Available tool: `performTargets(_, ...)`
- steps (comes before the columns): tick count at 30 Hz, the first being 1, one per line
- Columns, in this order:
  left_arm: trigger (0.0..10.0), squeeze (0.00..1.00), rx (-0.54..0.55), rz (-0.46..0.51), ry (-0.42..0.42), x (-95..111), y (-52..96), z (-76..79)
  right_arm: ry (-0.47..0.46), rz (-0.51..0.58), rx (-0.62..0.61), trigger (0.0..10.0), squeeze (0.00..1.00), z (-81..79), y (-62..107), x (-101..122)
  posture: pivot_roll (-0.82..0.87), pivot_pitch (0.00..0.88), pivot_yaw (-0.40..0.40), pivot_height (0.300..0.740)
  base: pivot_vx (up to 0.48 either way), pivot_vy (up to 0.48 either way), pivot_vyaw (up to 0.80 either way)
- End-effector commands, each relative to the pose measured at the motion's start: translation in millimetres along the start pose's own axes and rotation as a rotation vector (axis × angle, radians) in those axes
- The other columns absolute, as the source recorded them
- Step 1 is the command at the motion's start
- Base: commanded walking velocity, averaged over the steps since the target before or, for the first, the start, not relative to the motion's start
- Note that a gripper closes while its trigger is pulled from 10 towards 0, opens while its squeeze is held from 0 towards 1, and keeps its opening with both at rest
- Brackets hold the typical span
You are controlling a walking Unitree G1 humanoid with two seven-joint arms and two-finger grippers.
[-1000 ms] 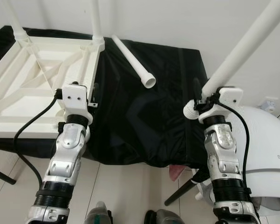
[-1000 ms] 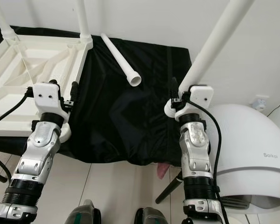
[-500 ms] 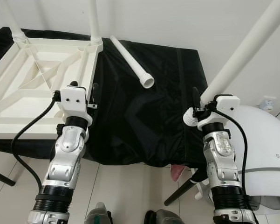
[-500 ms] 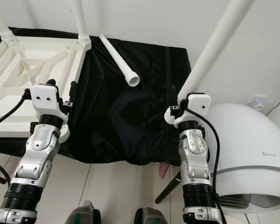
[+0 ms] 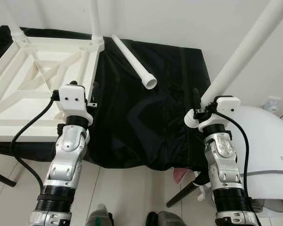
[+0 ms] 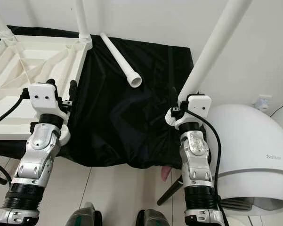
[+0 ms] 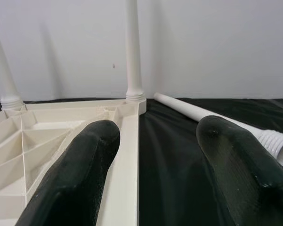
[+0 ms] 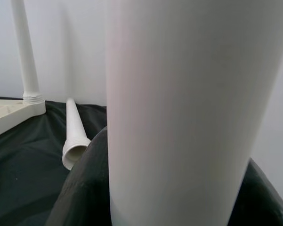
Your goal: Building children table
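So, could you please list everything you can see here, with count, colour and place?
Table top: one, white, upside down on the black cloth, left side.
Fitted legs: two, white, upright in the table top's far corners.
Loose leg: one, white, lying on the cloth beside the table top.
Held leg: one, white, in the right pincer.
Black cloth: one, covering the work surface.
Domed appliance: one, white, right.
Left pincer: open, over the table top's edge.
Right pincer: shut on the held leg.

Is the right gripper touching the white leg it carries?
Touching. In the right wrist view the right gripper's black fingers press against both sides of the white leg, with no gap.
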State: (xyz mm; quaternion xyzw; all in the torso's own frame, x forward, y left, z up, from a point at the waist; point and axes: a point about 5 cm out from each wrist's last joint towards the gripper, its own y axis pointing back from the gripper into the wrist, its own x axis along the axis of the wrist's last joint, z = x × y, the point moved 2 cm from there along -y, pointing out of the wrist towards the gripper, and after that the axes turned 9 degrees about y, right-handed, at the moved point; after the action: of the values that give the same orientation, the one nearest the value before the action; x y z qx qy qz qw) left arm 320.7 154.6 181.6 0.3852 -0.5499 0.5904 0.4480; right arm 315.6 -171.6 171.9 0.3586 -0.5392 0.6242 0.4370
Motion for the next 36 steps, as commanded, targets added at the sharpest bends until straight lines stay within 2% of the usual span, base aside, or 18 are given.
performTargets(1, 10.0, 0.0, -0.027, -0.01, -0.001, 0.1, -0.9, 1.5, 0.007, 0.014, -0.003, 10.0, 0.0, 0.1, -0.2, 3.0, 0.04, 0.017, -0.032, 0.74, 0.0, 0.304, 0.0)
performTargets(36, 10.0, 0.0, -0.034, -0.019, 0.007, 1.0, -2.3, 4.4, 0.015, 0.002, -0.011, 10.0, 0.0, 1.0, 2.1, 1.2, 0.03, 0.026, -0.031, 0.74, 0.0, 0.373, 0.0)
